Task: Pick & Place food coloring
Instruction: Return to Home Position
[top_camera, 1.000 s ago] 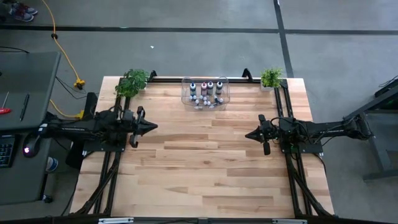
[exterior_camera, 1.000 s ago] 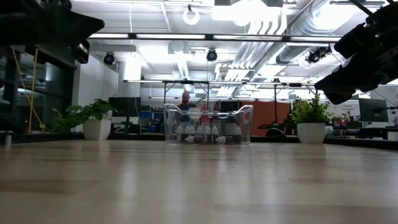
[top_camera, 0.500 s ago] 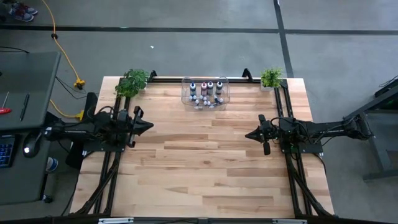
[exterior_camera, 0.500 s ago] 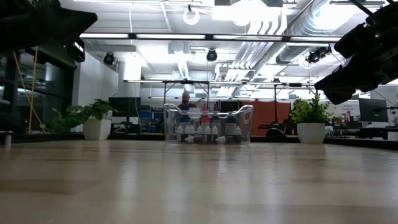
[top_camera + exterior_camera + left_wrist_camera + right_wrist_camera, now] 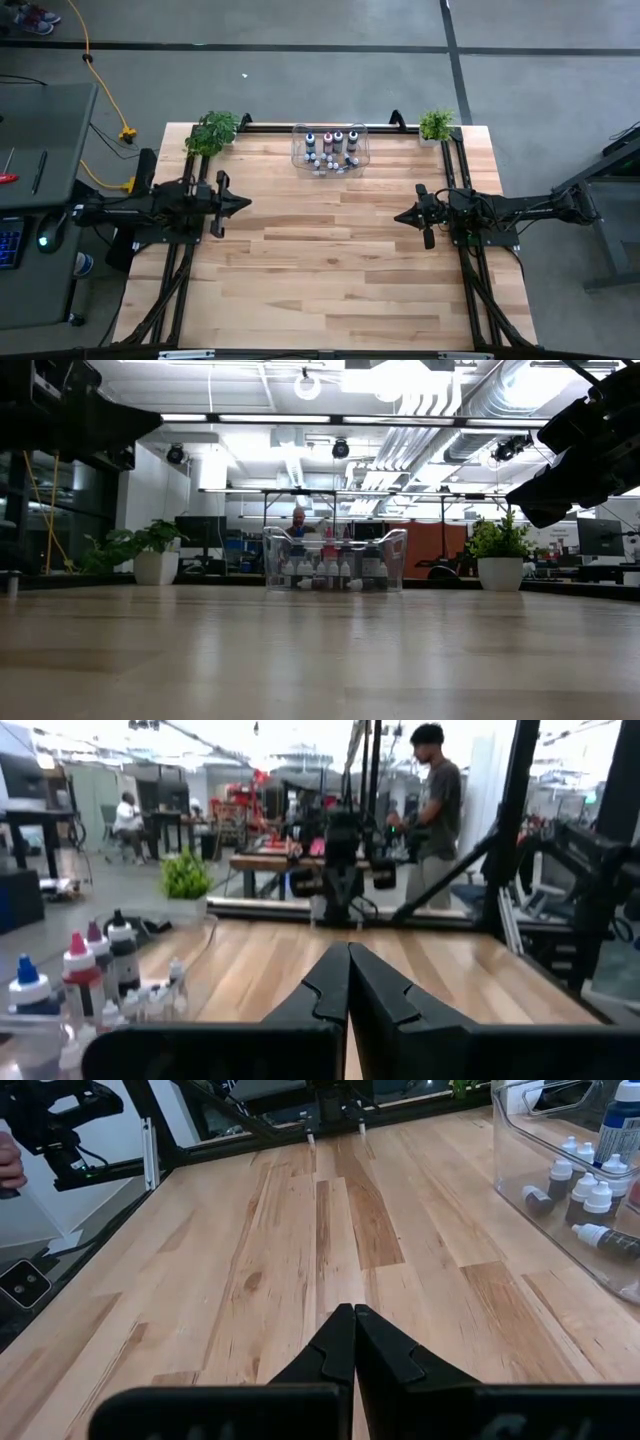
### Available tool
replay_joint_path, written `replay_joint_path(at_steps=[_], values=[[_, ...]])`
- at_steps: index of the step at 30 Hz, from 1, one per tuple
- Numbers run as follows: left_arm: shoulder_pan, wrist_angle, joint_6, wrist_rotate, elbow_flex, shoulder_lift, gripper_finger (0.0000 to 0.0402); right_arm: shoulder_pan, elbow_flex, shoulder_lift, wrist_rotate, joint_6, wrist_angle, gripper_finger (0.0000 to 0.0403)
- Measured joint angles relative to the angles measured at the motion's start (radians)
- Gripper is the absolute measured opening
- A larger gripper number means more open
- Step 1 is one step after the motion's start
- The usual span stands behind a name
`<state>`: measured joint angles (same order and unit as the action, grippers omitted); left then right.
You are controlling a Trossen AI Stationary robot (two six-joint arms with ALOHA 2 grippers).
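Observation:
The food coloring bottles (image 5: 331, 150) stand and lie inside a clear plastic bin (image 5: 298, 145) at the table's far middle: larger ones with blue, red and dark bodies at the back, several small whitish ones in front. They also show in the low view (image 5: 334, 567), the left wrist view (image 5: 80, 970) and the right wrist view (image 5: 585, 1190). My left gripper (image 5: 247, 203) is shut and empty above the table's left side. My right gripper (image 5: 398, 217) is shut and empty above the right side. Both point toward the table's middle.
Two small potted plants stand at the far corners, left (image 5: 212, 131) and right (image 5: 436, 124). A black frame (image 5: 463, 190) runs along the table's sides. Bare wood (image 5: 320, 260) lies between and in front of the grippers. People show in the room beyond (image 5: 438, 800).
My left gripper drew back a little toward the table's left edge, then came forward again toward the middle; it stays shut.

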<state>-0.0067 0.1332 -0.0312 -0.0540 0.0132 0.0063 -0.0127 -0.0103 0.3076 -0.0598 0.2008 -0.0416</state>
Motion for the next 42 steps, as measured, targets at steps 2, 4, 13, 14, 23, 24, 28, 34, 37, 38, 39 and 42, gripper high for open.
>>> replay_joint_path(at_steps=[2,4,13,14,23,24,28,34,37,38,39,42], values=[[0.000,-0.025,-0.001,0.000,0.000,0.000,0.0000,0.000,0.000,0.000,0.000,0.000,0.000,0.0000],[0.000,-0.041,0.000,0.001,0.000,0.000,0.0000,0.000,0.000,0.000,0.000,0.000,0.000,0.0000],[0.000,-0.111,0.000,0.003,-0.001,0.000,0.0000,0.000,0.000,0.000,0.000,0.000,0.000,0.0000],[0.000,-0.113,0.000,0.013,-0.001,0.000,0.0000,0.000,0.000,0.000,0.000,0.000,0.000,0.0000],[0.000,-0.119,0.000,0.063,-0.001,0.000,0.0000,0.000,0.000,0.000,0.000,0.000,0.000,0.0000],[0.000,-0.119,0.000,0.063,-0.001,0.000,0.0000,0.000,0.000,0.000,0.000,0.000,0.000,0.0000],[0.000,-0.119,0.000,0.063,-0.001,0.000,0.0000,0.000,0.000,0.000,0.000,0.000,0.000,0.0000],[0.000,-0.119,0.000,0.063,-0.001,0.000,0.0000,0.000,0.000,0.000,0.000,0.000,0.000,0.0000],[0.000,-0.119,0.000,0.063,-0.001,0.000,0.0000,0.000,0.000,0.000,0.000,0.000,0.000,0.0000],[0.000,-0.119,0.000,0.063,-0.001,0.000,0.0000,0.000,0.000,0.000,0.000,0.000,0.000,0.0000],[0.000,-0.119,0.000,0.063,-0.001,0.000,0.0000,0.000,0.000,0.000,0.000,0.000,0.000,0.0000],[0.000,-0.120,0.000,0.063,-0.001,0.000,0.0000,0.000,0.000,0.000,0.000,0.000,0.000,0.0000]])
